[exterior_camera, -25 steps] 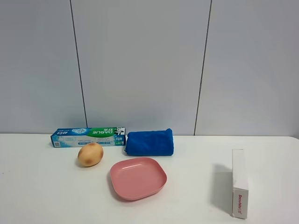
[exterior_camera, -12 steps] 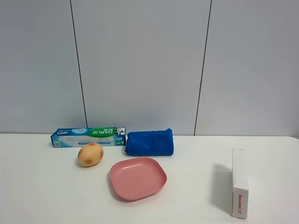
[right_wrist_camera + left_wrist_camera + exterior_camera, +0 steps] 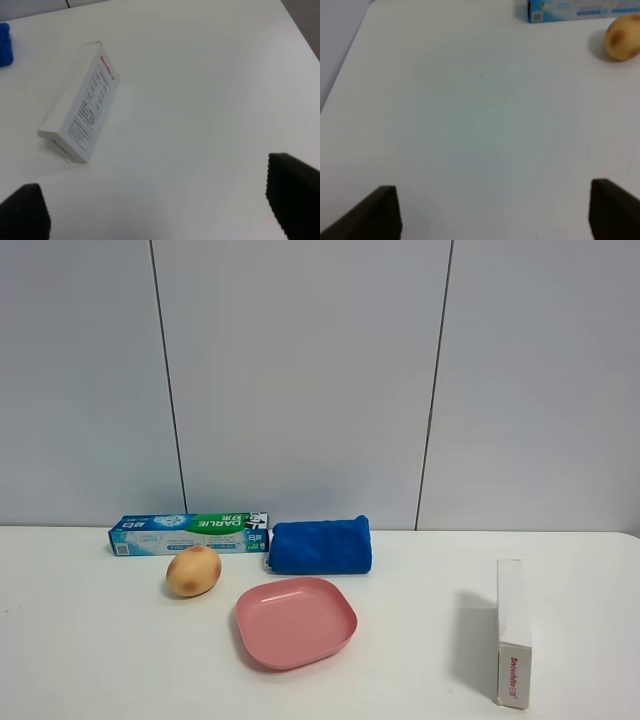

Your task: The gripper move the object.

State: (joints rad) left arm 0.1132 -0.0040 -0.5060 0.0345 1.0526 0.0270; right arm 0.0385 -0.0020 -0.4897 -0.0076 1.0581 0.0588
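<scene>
The green-and-blue DARLIE toothpaste carton lies flat along the back wall at the far left of the white table. One end of it shows in the left wrist view. Neither arm shows in the exterior high view. My left gripper is open over bare table, well short of the carton, with only its two black fingertips in sight. My right gripper is open and empty, its black fingertips spread wide, near the white box.
A potato sits just in front of the carton and shows in the left wrist view. A rolled blue cloth touches the carton's right end. A pink plate lies mid-table. A white box with red print stands at the right.
</scene>
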